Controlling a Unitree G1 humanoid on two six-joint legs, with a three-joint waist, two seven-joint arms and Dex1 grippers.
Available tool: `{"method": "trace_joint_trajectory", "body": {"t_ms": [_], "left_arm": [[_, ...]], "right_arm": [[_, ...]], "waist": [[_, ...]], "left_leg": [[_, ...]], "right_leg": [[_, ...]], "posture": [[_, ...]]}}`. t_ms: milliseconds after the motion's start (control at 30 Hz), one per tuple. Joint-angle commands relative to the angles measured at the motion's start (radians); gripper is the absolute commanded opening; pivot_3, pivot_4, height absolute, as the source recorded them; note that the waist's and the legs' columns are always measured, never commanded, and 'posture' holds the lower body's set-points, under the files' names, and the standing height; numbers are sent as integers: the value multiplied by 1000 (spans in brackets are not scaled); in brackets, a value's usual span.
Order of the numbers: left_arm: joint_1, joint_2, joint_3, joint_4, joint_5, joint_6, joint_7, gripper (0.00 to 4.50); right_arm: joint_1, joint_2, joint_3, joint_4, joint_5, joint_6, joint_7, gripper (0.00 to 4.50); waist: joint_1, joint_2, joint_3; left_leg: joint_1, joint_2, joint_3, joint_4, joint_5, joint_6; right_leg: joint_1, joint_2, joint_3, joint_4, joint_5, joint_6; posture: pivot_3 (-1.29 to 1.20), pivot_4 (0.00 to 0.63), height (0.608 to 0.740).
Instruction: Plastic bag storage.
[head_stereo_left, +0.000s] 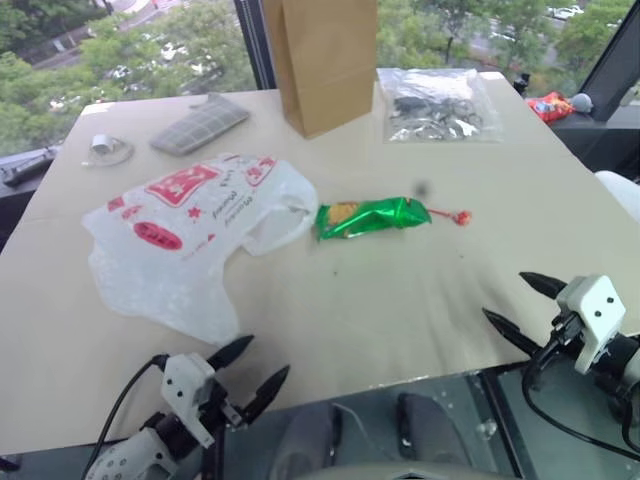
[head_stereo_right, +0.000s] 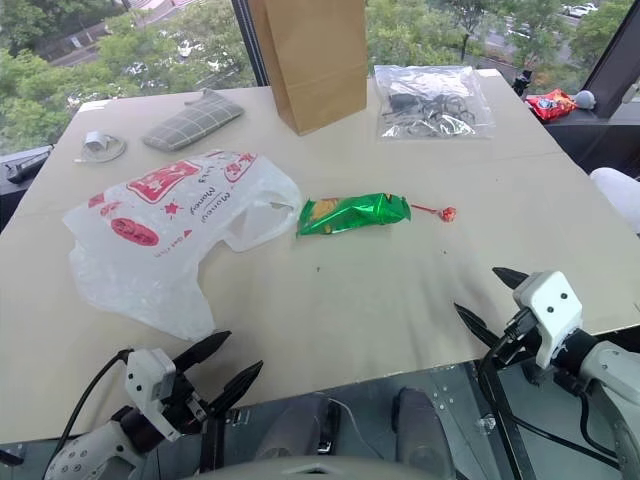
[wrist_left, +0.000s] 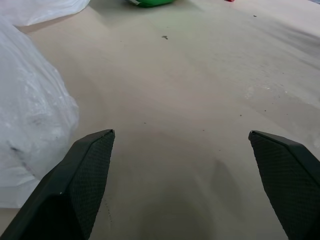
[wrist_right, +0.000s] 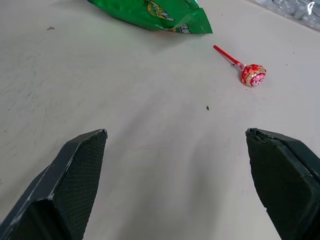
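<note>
- The plastic bag (head_stereo_left: 190, 235) lies crumpled on the counter (head_stereo_left: 400, 300), toward nine o'clock of its middle.
- Green snack packet (head_stereo_left: 372, 216) sits just beside the bag at its three o'clock; a red lollipop (wrist_right: 252, 74) lies beyond it.
- Brown paper bag (head_stereo_left: 322, 60) stands upright at twelve o'clock.
- Left gripper (head_stereo_left: 245, 378) hangs over the near edge, jaws spread, empty.
- Right gripper (head_stereo_left: 520, 305) is at four o'clock, jaws spread, empty.

A broad, pale beige desk (head_stereo_left: 400, 300) with a matte, lightly speckled top fills the foreground. Behind its far edge stand large windows divided by a dark vertical window frame (head_stereo_left: 252, 40); a second dark frame slants at the right. Daylight comes through the glass, which looks out over green treetops (head_stereo_left: 150, 50) and parked cars.
</note>
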Motion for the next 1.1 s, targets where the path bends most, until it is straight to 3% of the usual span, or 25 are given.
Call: {"method": "trace_joint_trajectory", "body": {"t_ms": [33,200,400,533,667,867,967,1033,1100], "left_arm": [[-20,-19,-41,58,15,-98,-41,4458],[-75,-59,-92,152,1,-198,-87,4458],[-169,-90,-92,112,-77,-189,-55,4458],[-408,146,83,-163,-408,163,165,4458],[-577,219,134,-187,-585,327,343,4458],[-929,263,97,-125,-768,584,696,4458],[-973,351,87,-122,-876,723,707,4458],[-964,433,9,-193,-760,770,644,4458],[-998,437,-68,-229,-667,779,680,4458]], "right_arm": [[-4,13,5,-29,2,-25,-15,4500],[-10,36,35,-29,-2,-44,-27,4500],[-83,64,92,-39,-3,-23,-80,4500],[-118,74,126,-53,-5,2,-115,4500],[-164,73,152,-58,0,26,-140,4500],[-257,76,208,-60,-7,70,-180,4500],[-283,76,225,-67,-4,90,-195,4500],[-293,76,230,-65,-4,95,-200,4500],[-299,76,235,-64,-6,98,-203,4500]], "waist": [[0,0,0],[7,1,-1],[14,1,-1],[24,-3,3],[12,4,1],[16,-3,5],[11,-2,5],[3,-4,7],[3,-3,7]], "left_leg": [[0,0,0,0,0,0],[0,0,0,0,0,0],[1,0,0,0,0,0],[-1,0,-7,1,1,0],[2,-2,-3,1,1,-1],[2,-3,-5,1,2,-3],[2,-4,-5,1,2,-3],[2,-4,-4,0,2,-3],[1,-4,-4,0,4,-6]], "right_leg": [[0,0,0,0,0,0],[1,0,0,0,0,0],[1,0,-1,0,0,0],[0,1,-6,3,0,0],[1,0,-2,3,0,0],[0,1,-2,5,5,1],[0,1,-1,6,4,2],[-1,1,0,6,5,0],[-2,2,0,5,5,-1]], "posture": [[0,150,740],[0,150,740],[0,150,740],[0,150,740],[0,150,740],[0,150,740],[0,150,740],[0,150,740],[0,150,740]]}}
